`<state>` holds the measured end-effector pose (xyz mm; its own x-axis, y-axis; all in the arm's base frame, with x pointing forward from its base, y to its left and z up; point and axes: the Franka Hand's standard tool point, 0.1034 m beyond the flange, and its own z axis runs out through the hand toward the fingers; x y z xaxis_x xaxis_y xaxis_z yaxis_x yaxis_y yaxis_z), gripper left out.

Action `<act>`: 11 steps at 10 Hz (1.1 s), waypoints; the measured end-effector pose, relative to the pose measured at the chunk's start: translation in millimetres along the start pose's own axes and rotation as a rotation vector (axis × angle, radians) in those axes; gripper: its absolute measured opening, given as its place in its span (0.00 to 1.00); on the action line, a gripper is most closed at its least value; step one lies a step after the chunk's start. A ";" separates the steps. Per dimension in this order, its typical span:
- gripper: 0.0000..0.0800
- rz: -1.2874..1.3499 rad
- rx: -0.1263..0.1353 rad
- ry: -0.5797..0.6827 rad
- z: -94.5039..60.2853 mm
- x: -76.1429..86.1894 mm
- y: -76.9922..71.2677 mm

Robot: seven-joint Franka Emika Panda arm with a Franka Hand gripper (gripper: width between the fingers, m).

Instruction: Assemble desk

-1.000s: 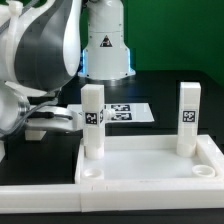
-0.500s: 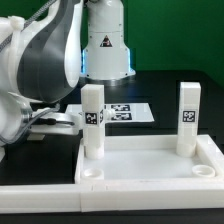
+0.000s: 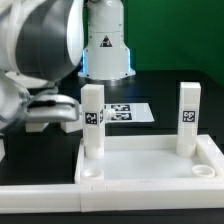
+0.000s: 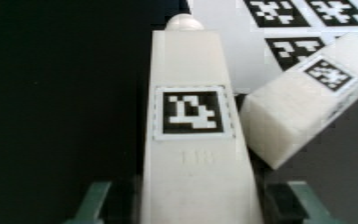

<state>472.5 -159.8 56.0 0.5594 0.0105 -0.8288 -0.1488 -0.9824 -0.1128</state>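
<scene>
As the exterior view looks across the black table (image 3: 160,95), the white rimmed tabletop (image 3: 150,175) lies flat in the foreground, with a round socket showing at each of its near corners. One leg (image 3: 93,120) stands upright in the far corner on the exterior view's left, its tag facing the camera. A second leg (image 3: 188,118) stands upright in the far corner on the exterior view's right. The gripper (image 3: 66,112) hangs level with the first leg, just beside it on the exterior view's left. The marker board (image 3: 128,112) lies on the table beyond the far edge.

Seen from the wrist view, the leg (image 4: 194,120) runs lengthwise between the two fingers (image 4: 101,200). The gripper (image 4: 195,200) is closed on the leg, holding it from either side. Another leg (image 4: 309,100) shows tilted beside it, and the marker board (image 4: 309,15) lies beyond.
</scene>
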 end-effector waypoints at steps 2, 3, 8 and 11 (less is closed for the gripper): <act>0.36 -0.031 -0.038 0.177 -26.8 -2.8 -5.7; 0.36 -0.029 -0.038 0.203 -20.6 -3.8 -4.2; 0.36 -0.162 -0.113 0.646 -127.2 -24.6 -45.9; 0.36 -0.161 -0.127 0.849 -125.2 -22.9 -42.4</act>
<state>568.1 -141.7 148.3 0.9918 0.0586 -0.1139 0.0485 -0.9948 -0.0897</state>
